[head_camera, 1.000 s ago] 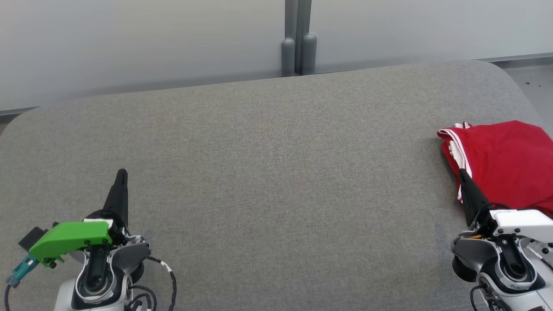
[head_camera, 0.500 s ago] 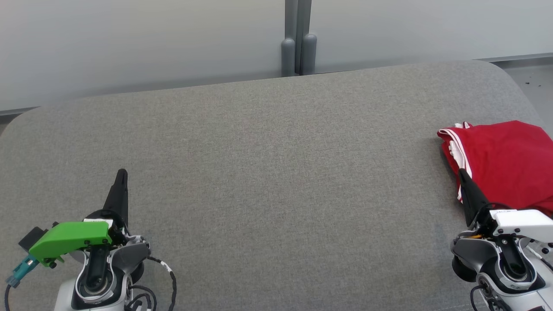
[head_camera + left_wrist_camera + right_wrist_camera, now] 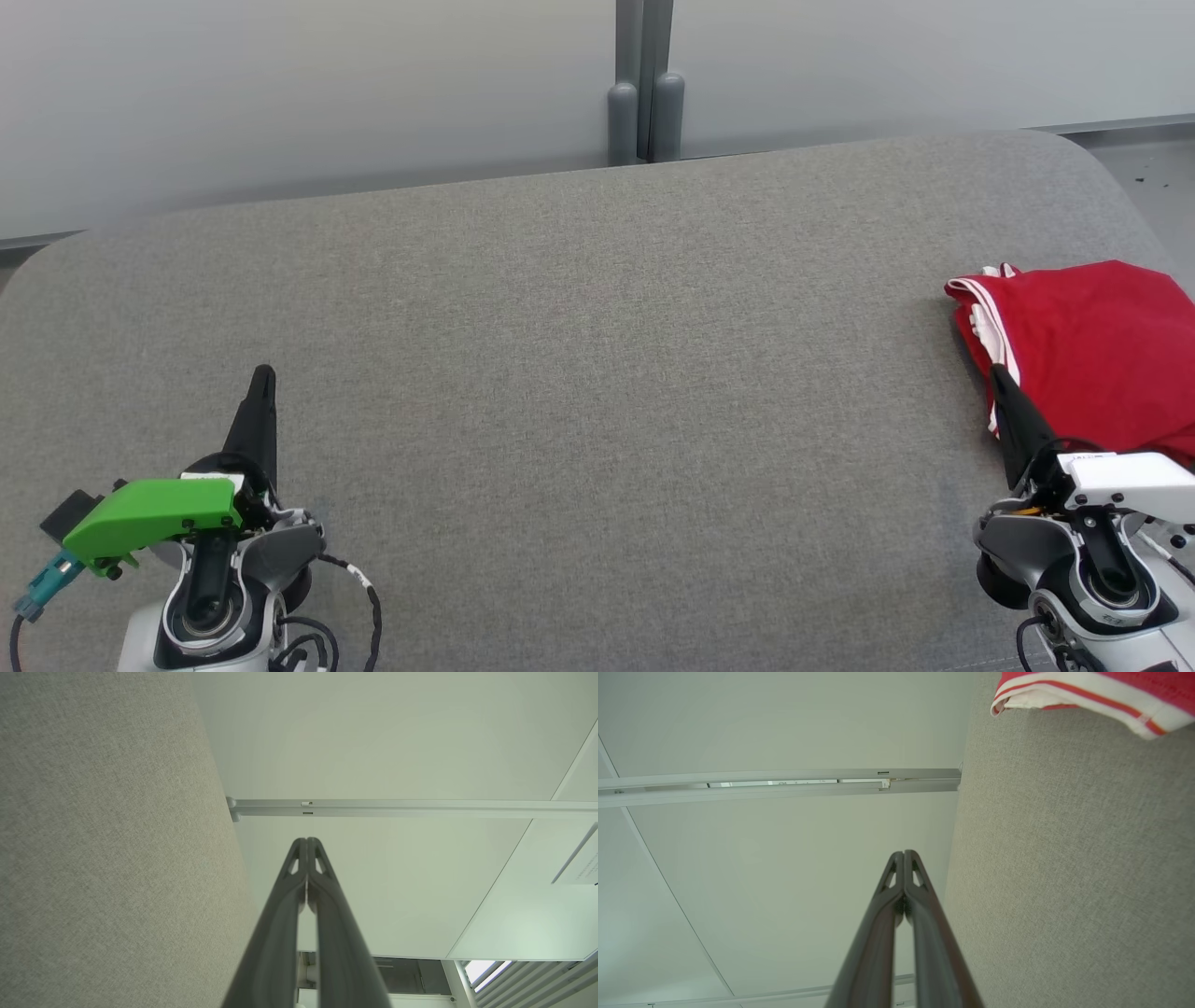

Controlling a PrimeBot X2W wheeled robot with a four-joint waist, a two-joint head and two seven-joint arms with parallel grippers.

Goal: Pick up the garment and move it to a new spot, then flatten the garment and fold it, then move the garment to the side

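The garment (image 3: 1092, 350) is red with white striped trim, folded into a compact pile at the far right edge of the grey fabric table (image 3: 597, 373). Its striped hem (image 3: 1087, 693) crosses the top right of the right wrist view. My right gripper (image 3: 999, 373) sits at the lower right, shut and empty, its tip just in front of the pile's near left corner. At the lower left my left gripper (image 3: 264, 373) is shut too, holding nothing, far from the garment. Both wrist views show the fingertips (image 3: 307, 841) pressed together (image 3: 904, 853).
A pale partition wall (image 3: 308, 93) with a grey post (image 3: 644, 84) runs behind the table. The table's rounded right corner and a strip of floor (image 3: 1148, 168) lie beyond the garment.
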